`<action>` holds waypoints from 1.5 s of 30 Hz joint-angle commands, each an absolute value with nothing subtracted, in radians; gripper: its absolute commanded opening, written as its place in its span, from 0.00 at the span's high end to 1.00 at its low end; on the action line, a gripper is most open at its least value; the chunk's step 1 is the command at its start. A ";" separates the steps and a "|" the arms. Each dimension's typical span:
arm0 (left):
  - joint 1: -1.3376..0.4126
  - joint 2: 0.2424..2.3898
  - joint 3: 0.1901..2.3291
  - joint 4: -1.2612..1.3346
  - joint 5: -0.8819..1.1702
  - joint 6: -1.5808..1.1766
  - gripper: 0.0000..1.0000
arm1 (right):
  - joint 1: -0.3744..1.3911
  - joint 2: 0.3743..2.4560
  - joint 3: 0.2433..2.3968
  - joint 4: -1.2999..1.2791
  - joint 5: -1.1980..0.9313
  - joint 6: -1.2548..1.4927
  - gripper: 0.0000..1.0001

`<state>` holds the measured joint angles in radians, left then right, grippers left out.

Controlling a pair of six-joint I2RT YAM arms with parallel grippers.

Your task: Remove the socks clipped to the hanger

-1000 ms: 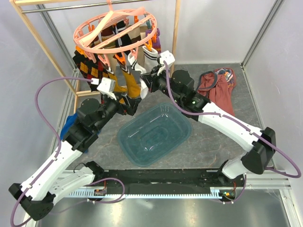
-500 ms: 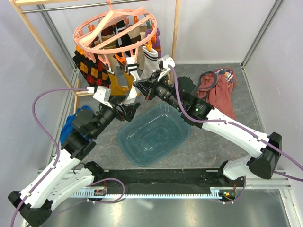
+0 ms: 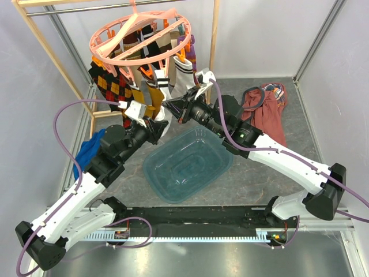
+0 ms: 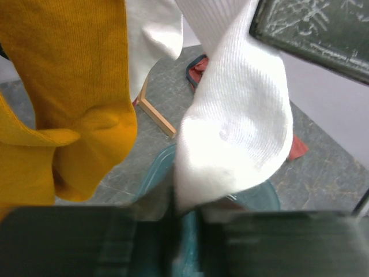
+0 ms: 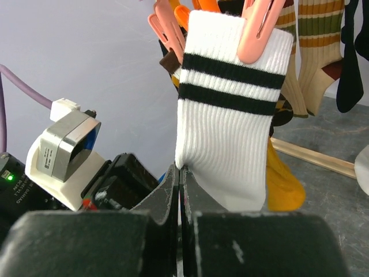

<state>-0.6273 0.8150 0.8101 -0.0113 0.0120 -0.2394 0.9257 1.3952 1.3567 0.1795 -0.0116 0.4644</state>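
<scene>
The right tool (image 5: pixel 180 173), jaws pressed together on the lower edge of a white sock with black stripes (image 5: pixel 230 133), works beneath the salmon-pink ring hanger (image 3: pixel 138 40) at the far left of the bench (image 3: pixel 259 173). A pink clip (image 5: pixel 259 29) grips the sock's cuff. The left tool (image 4: pixel 184 225) sits just under a white sock toe (image 4: pixel 230 144) and is closing on it. The right tool's hold takes only a thin fold, so a pull may slip off. A hard tug against the clip could swing the hanger or lift it off its rail (image 3: pixel 86 8). The two arms are also crowded close together.
</scene>
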 commanded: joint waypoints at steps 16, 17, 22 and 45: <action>-0.623 0.842 0.838 0.006 0.149 -0.245 0.98 | 0.953 1.551 1.888 -0.222 0.532 0.326 0.39; -0.623 0.839 0.838 0.006 0.146 -0.242 0.98 | 0.960 1.587 1.917 -0.233 0.541 0.307 0.39; -0.623 0.833 0.836 0.006 0.150 -0.242 0.98 | 0.982 1.664 2.039 -0.249 0.586 0.181 0.35; -0.623 0.833 0.839 0.006 0.160 -0.250 0.98 | 1.085 1.882 2.260 -0.178 0.899 -0.127 0.41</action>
<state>-0.6235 0.8436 0.8101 -0.0158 0.1417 -0.2382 1.0824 1.8694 2.2009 -0.2314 0.8536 -0.0761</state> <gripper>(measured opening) 0.036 0.637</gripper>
